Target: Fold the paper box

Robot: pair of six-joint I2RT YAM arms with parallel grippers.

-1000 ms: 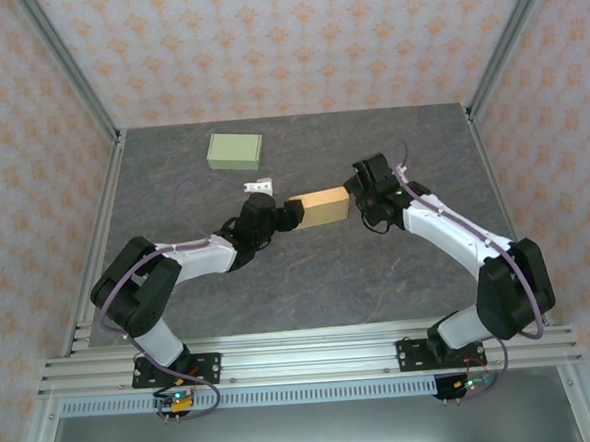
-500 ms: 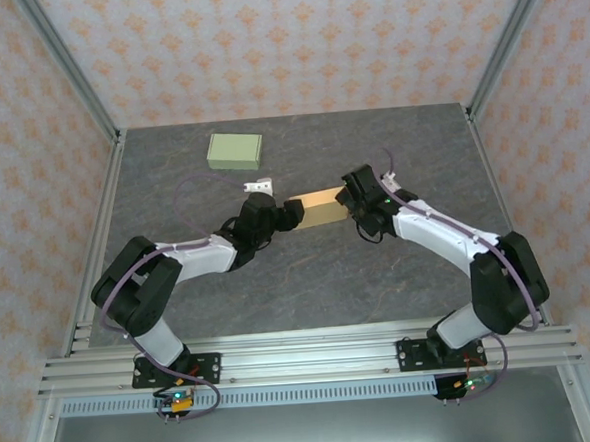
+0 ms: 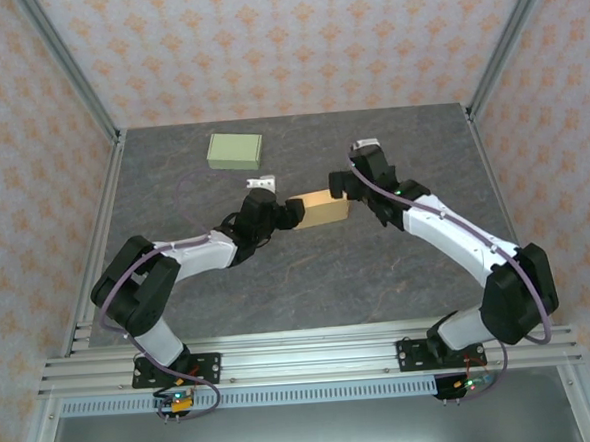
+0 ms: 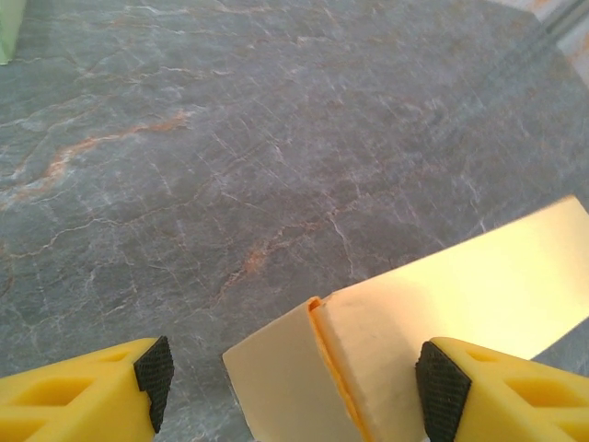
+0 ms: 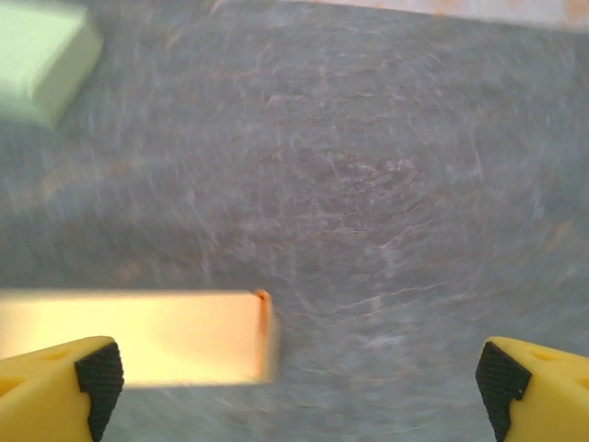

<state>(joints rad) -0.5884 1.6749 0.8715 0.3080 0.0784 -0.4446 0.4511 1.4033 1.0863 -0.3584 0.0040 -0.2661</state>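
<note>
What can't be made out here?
- Top view: the left gripper covers one end of the tan box; flap state unseen.
- Left wrist view: the bottom edge cuts the box; whether the pad beside it touches is unclear.
- Right wrist view: motion blur smears the box and the green box; the left edge cuts both.

No text, label, brand or number could be read; the tan paper box point(image 3: 324, 207), the green box point(image 3: 235, 151) and the tabletop point(image 3: 308, 270) were all plain.

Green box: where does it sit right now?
In the top view the green box lies toward the back of the table, just left of centre, beyond the yellow box and apart from it.
</note>
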